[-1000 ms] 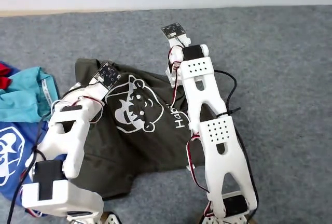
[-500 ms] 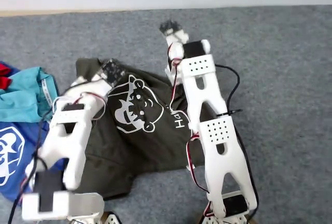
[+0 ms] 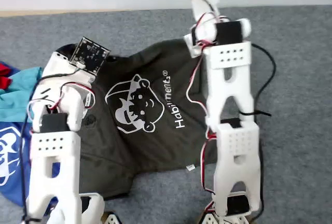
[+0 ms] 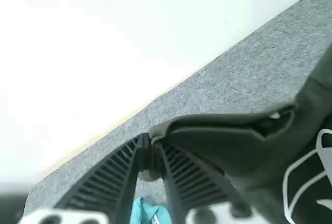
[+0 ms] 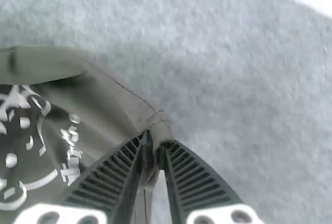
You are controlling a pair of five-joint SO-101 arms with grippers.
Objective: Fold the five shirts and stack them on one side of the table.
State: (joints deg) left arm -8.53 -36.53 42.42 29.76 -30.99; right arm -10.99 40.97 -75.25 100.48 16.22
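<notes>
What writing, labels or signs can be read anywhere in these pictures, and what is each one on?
White lettering on the dark green shirt, beside the bear drawing: a brand-style word, so not quoted here; its middle letters blur.
Small white tag at that shirt's hem: too small to read.
White graphic on the blue shirt: cut off, no letters legible.

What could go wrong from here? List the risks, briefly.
1. The left hand and the right hand each pinch only a thin edge of the dark shirt; either corner might slip out.
2. The shirt's near hem lies rumpled beside the left arm, so a fold could come out uneven.
3. The teal shirt and blue shirt lie close to that arm and could get dragged.
</notes>
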